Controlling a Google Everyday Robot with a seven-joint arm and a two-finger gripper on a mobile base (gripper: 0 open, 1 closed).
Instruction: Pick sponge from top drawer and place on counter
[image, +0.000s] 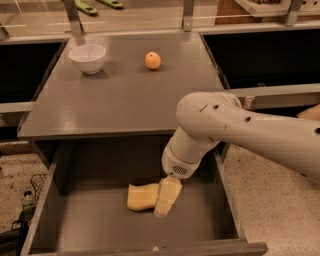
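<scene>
We see the top drawer (100, 227) standing open, with the sponge (141, 196) lying flat on its floor, about mid-width and toward the back of the drawer. The gripper (167, 197) is down inside the drawer, touching the sponge edge nearer the drawer's right wall, on the white arm (240, 132) that reaches in over that wall; we cannot tell whether it is clamped on the sponge or released. Above and behind the drawer, the counter (120, 105) carries a white bowl (87, 58) at far left and an orange fruit (153, 60) near far middle, both well apart from the drawer.
</scene>
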